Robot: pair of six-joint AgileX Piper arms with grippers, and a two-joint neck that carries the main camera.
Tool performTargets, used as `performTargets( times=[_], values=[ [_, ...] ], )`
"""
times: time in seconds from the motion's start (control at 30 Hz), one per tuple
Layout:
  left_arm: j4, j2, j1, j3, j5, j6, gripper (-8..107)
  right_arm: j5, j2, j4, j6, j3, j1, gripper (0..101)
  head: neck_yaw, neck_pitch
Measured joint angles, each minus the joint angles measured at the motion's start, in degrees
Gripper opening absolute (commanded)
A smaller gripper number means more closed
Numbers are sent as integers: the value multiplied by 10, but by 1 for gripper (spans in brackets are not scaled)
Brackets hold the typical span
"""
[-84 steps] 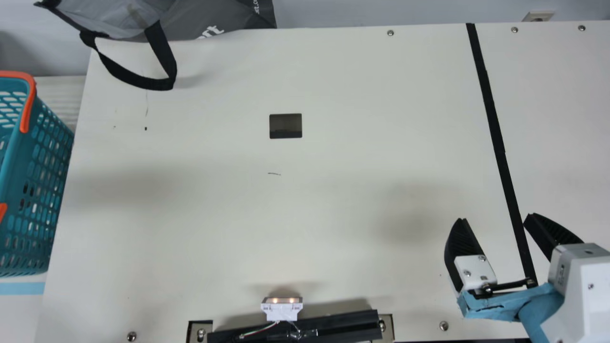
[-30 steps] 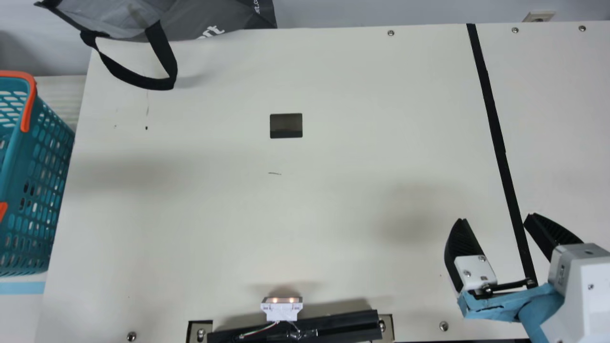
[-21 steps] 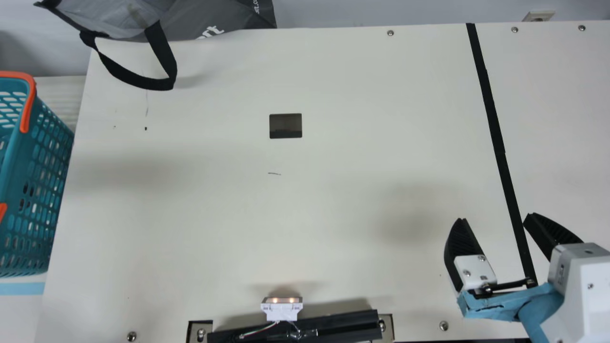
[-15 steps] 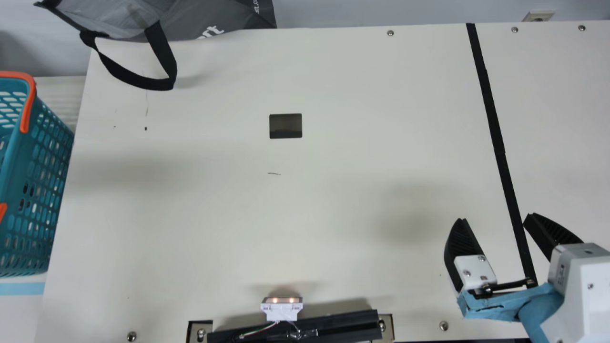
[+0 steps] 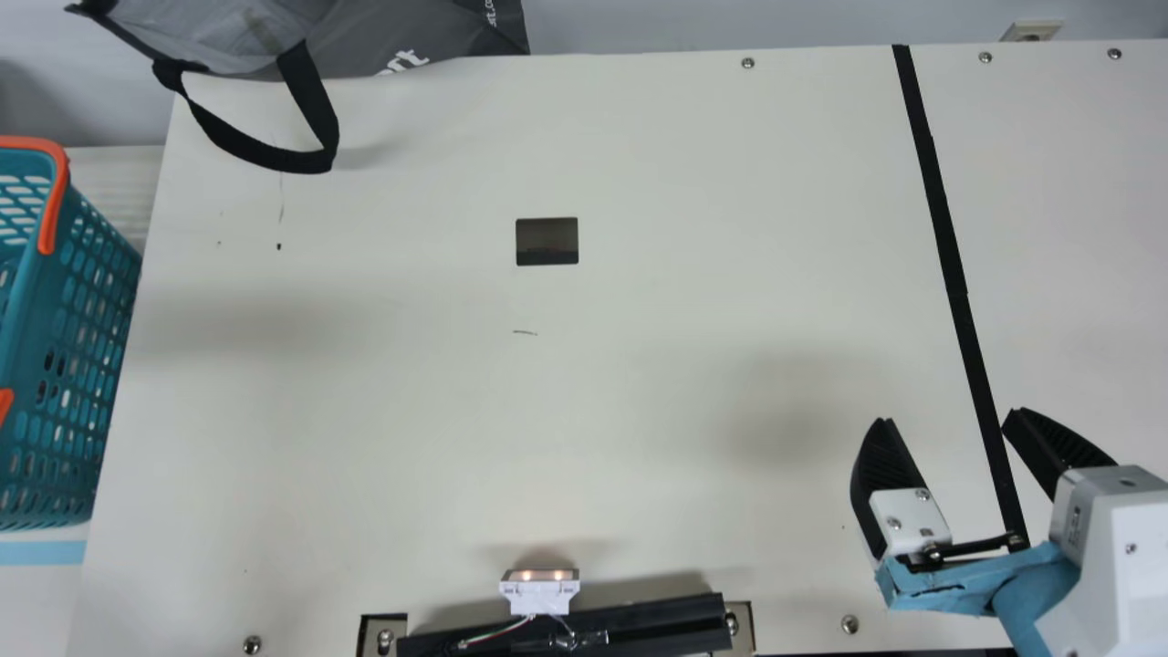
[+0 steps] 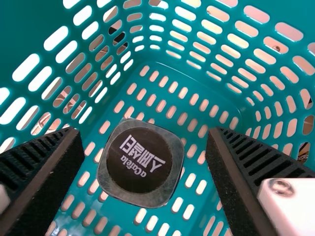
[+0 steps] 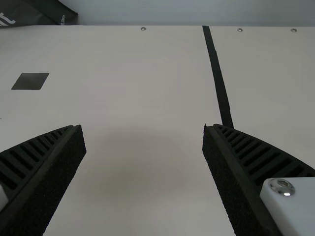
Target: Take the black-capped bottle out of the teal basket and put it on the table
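My right gripper [image 5: 949,420] stands open over the table's [image 5: 620,401] right front part, nothing between its fingers; the right wrist view has this gripper [image 7: 142,128] with bare table beyond. At the main view's left edge is the teal basket [image 5: 55,338] with orange handle parts. Inside the basket [image 6: 172,81], the left wrist view has the black-capped bottle [image 6: 140,160] seen from straight above, its round dark cap towards the camera. My left gripper [image 6: 142,132] is open, one finger to each side of the bottle, with gaps between them and the cap. The bottle's lower body is hidden beneath its top.
A grey bag [image 5: 383,36] with a black strap [image 5: 274,160] hangs over the table's back left edge. Black tape [image 5: 954,274] runs along the right part. A black bar and a small white device [image 5: 539,595] are at the front edge.
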Motion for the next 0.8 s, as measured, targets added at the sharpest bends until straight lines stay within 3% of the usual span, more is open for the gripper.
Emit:
performTargets(
  times=[0.03,0.07,0.1,0.8],
  values=[
    [3,-1,0,0,0,-5,53,0,0,0,0,0,0,91,0,0],
    [8,-1,-1,0,0,-8,37,0,0,0,0,0,0,91,0,0],
    [11,-1,-2,0,-1,-13,0,0,0,0,0,0,0,91,0,0],
    [97,-29,-6,-3,5,-101,0,0,0,0,0,0,0,91,0,0]
  ],
)
